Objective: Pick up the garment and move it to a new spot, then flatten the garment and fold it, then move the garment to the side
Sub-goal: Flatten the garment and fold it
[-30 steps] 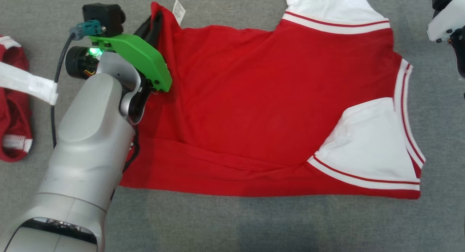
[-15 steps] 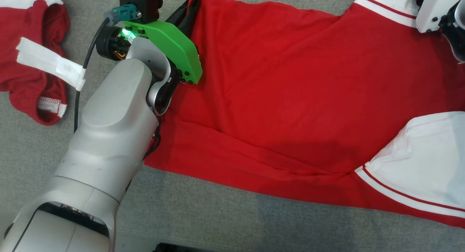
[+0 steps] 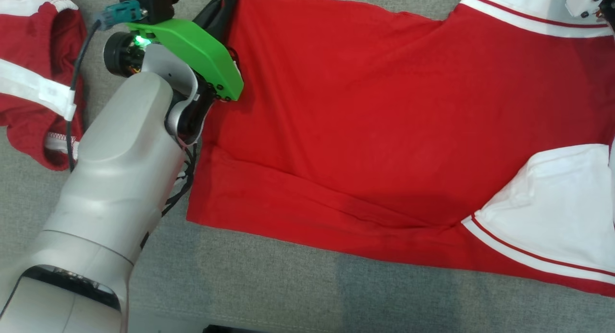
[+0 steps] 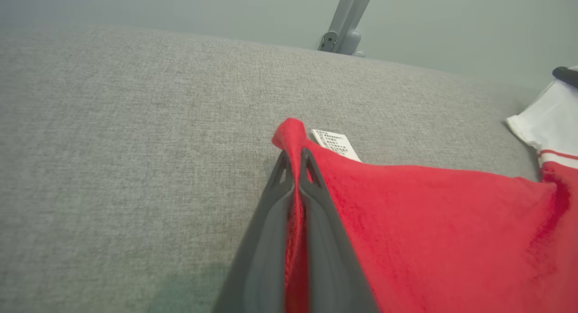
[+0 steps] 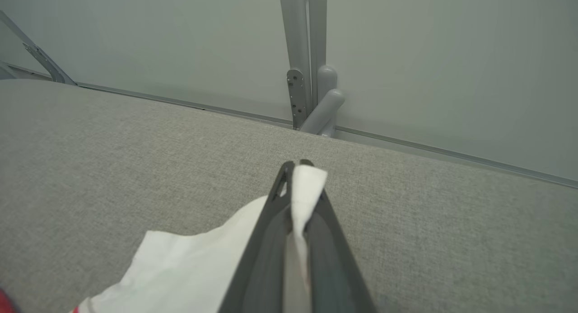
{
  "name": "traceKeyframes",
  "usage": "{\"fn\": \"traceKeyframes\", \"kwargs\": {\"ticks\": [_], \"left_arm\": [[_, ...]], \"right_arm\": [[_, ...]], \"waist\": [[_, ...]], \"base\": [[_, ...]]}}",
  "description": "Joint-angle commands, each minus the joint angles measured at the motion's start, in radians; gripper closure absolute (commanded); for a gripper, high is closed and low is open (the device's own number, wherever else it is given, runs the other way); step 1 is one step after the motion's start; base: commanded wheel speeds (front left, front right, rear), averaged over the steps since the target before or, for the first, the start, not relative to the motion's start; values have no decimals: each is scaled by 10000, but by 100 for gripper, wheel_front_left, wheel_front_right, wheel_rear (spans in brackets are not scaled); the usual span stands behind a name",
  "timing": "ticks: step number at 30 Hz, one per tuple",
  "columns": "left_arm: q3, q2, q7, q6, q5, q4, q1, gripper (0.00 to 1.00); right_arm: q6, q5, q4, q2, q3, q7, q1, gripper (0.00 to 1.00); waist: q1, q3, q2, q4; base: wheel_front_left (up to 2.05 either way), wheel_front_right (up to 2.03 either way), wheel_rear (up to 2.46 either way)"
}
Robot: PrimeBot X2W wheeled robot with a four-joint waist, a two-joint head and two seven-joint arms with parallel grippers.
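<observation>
Left of the garment (image 3: 360,131), and apart from it, a second red piece of clothing (image 3: 29,83) with white trim lies bunched on the grey bench (image 3: 288,289). The pale left forearm (image 3: 115,179), carrying a green bracket (image 3: 192,49), overlaps the garment's left edge. The left end effector (image 4: 295,157) is closed on the garment's far left corner, the red cloth raised in a small peak beside a white label (image 4: 336,143). The garment lies spread across the bench, creased along its near edge, with a white sleeve (image 3: 557,198) at its near right. At the garment's far right, the right end effector (image 5: 298,166) is closed on a fold of the other white sleeve (image 5: 189,268).
</observation>
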State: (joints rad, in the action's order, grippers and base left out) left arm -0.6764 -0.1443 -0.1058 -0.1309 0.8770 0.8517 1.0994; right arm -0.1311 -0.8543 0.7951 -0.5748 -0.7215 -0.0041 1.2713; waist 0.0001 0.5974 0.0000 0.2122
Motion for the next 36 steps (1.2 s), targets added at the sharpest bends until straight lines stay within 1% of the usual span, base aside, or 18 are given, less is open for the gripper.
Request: {"fn": "traceKeyframes", "kwargs": {"ticks": [1,5,9,11,14,17,21,26,28,31,34,35,36], "left_arm": [[30,-213,-55,8,133,-53,67,100],[30,-596,-51,8,456,-322,69,100],[-2,-895,115,8,819,-536,-167,100],[20,-1032,235,8,1124,-773,-396,100],[94,-1292,421,8,1693,-1370,-864,100],[173,-1605,648,8,2352,-2135,-1545,100],[382,-2289,860,8,2995,-3176,-2499,100],[932,-3056,860,75,3802,-4354,-3766,100],[1141,-3386,815,215,4011,-4795,-4175,100],[1451,-3782,694,446,4194,-5370,-4706,100],[1583,-4043,685,690,4339,-5867,-5152,100],[1583,-4043,685,690,4339,-5867,-5152,100],[1581,-4141,725,795,4329,-5967,-5298,100]], "right_arm": [[7,-159,-149,-146,-64,-136,103,100],[7,-536,-631,-483,-374,-470,169,100],[7,-1008,-1030,-623,-614,-644,-37,100],[7,-1314,-1443,-712,-714,-806,-208,100],[7,-1847,-2277,-1021,-782,-986,-777,100],[5,-2541,-3558,-1400,-750,-1086,-1745,100],[5,-3389,-5467,-2098,-429,-1477,-3494,100],[4,-4029,-7304,-2730,318,-2103,-5912,100],[4,-4153,-7827,-2836,670,-2264,-6827,100],[4,-4194,-8470,-2831,1102,-2382,-7992,100],[4,-4045,-8806,-2698,1460,-2379,-8955,100],[4,-4045,-8806,-2698,1460,-2379,-8955,100],[4,-3868,-8821,-2669,1591,-2352,-9194,100]], "waist": [[-1,-171,0,-166],[-1,-368,0,-345],[-1,-537,0,-545],[-1,-627,0,-660],[-1,-805,0,-815],[-1,-1010,0,-1022],[-1,-1226,0,-1361],[-1,-1397,0,-1775],[-1,-1399,0,-1881],[-1,-1386,0,-2052],[-1,-1368,0,-2148],[-1,-1368,0,-2148],[-1,-1364,0,-2182]], "base": [[0,0,0],[0,0,0],[0,0,0],[0,0,0],[0,0,0],[0,0,0],[0,0,0],[0,0,0],[0,0,0],[0,0,0],[0,0,0],[0,0,0],[0,0,0]]}}
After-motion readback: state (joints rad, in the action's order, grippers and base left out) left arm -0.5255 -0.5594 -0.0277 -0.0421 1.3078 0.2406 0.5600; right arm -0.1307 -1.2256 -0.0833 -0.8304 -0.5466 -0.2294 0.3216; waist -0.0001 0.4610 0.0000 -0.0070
